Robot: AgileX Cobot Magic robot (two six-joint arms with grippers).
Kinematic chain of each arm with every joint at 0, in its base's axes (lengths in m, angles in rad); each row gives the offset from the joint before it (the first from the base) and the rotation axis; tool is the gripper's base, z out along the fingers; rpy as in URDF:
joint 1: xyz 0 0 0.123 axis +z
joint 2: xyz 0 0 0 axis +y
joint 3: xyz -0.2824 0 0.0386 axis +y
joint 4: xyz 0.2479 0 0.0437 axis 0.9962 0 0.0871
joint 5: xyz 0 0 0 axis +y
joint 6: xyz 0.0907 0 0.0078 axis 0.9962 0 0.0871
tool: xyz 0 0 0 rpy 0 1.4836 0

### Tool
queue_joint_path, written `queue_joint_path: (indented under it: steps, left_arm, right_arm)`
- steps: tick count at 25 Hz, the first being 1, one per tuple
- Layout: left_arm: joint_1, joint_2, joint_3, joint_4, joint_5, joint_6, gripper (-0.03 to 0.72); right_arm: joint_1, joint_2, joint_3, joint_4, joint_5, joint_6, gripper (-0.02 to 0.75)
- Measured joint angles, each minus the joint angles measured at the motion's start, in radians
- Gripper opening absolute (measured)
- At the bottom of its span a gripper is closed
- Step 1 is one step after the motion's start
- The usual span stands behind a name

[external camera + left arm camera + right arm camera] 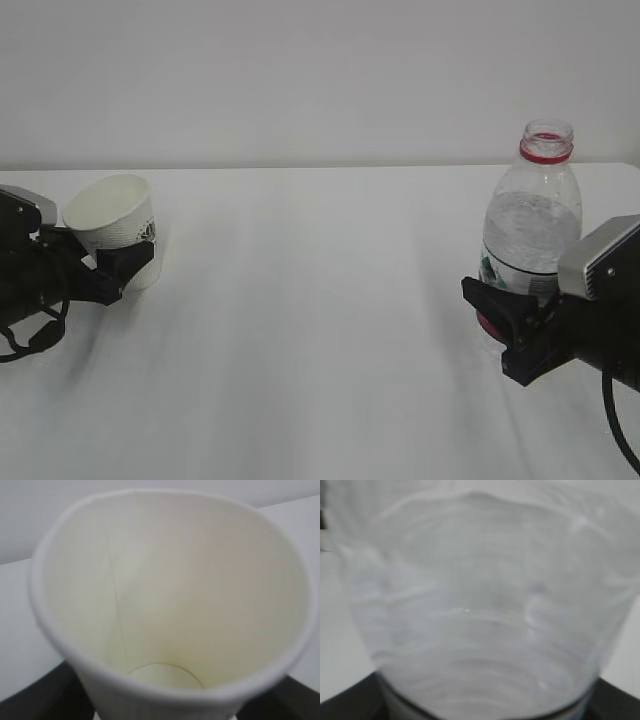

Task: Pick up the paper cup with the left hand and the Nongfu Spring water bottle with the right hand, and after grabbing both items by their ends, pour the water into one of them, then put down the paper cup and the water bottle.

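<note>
No lettering comes through clearly enough to read. The paper cup (112,232) shows a small dark round logo on its side, too small to make out, and the water bottle (530,232) label is mostly hidden behind the gripper.

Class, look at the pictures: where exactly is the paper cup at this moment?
In the exterior view the paper cup is at the far left of the white table, tilted between the left gripper's jaws, well apart from the water bottle on the right.
</note>
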State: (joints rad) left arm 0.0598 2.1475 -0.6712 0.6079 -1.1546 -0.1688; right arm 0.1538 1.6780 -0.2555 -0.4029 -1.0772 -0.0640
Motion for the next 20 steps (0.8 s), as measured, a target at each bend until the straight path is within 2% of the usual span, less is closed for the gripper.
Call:
queue_joint_path:
  steps: [6,20]
  left_arm:
    - [0.0,0.0,0.005,0.061,-0.008,-0.001,0.482]
    - [0.0,-0.167,0.188,0.065,-0.001,-0.012,0.477]
  right_arm:
    - [0.0,0.0,0.0,0.0,0.0,0.0,0.473]
    - [0.0,0.0,0.0,0.0,0.0,0.0,0.473]
